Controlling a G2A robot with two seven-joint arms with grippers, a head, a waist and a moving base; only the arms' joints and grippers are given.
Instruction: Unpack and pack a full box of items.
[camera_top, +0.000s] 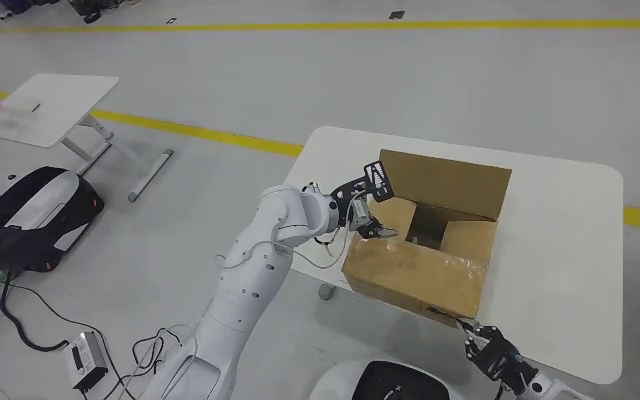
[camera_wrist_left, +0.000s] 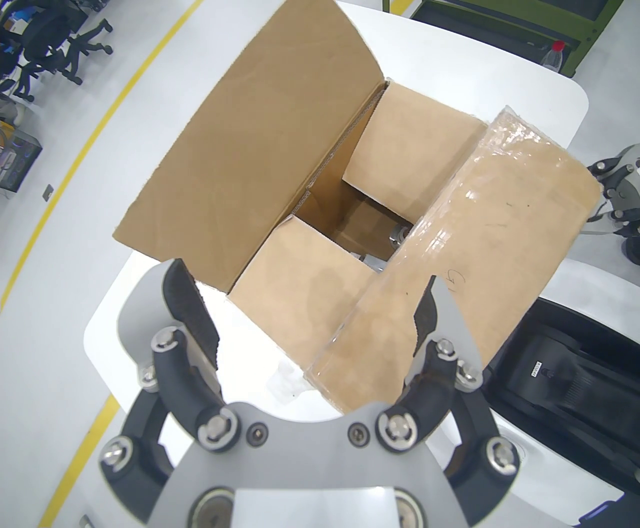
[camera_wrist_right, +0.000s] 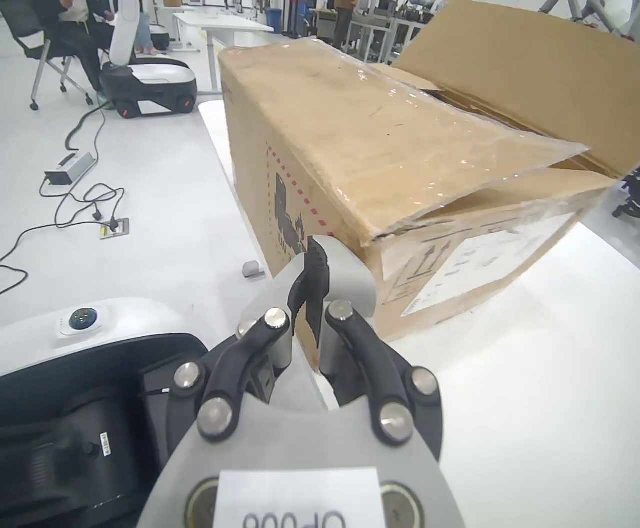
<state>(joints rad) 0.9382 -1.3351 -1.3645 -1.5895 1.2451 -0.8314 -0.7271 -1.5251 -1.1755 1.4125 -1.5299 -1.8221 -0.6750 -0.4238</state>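
top view looks down from above; both wrist views closely face the box (camera_top: 400, 265).

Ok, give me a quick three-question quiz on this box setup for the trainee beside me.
1. True or false: the left gripper is open.
2. How many flaps of the cardboard box stand upright? A) none B) one C) all four
3. Is the right gripper open or shut?
Key: 1 true; 2 B, the far long flap; 3 shut.
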